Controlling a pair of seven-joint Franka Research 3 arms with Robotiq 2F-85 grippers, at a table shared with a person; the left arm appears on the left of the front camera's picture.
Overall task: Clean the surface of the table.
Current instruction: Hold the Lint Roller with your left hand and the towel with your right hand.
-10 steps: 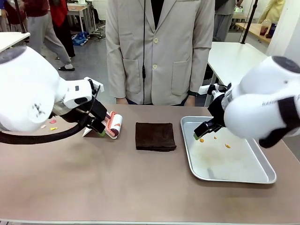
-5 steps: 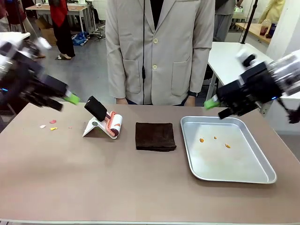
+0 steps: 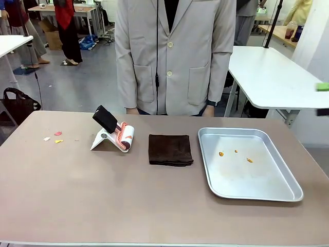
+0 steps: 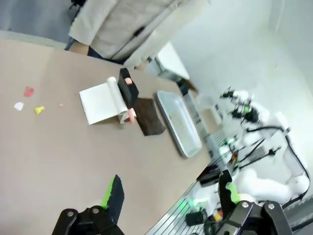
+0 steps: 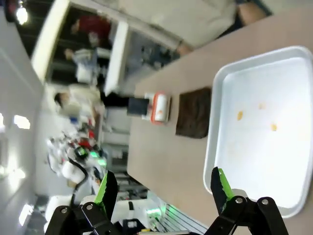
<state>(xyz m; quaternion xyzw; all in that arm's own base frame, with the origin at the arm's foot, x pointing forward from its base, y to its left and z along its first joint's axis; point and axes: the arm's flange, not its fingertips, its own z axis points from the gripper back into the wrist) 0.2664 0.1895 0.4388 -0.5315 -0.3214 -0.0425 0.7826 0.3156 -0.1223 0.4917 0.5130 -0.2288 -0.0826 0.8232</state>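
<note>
Jaws of the left gripper stand spread wide with nothing between them, raised clear of the table, whose brown top runs out ahead of its fingertips to a lint roller on a white stand, with small coloured scraps nearer, toward the left of its view. The right gripper is likewise spread and empty above that table, a metal tray with a few orange crumbs just ahead of it and a dark brown cloth lying beside the tray.
</note>
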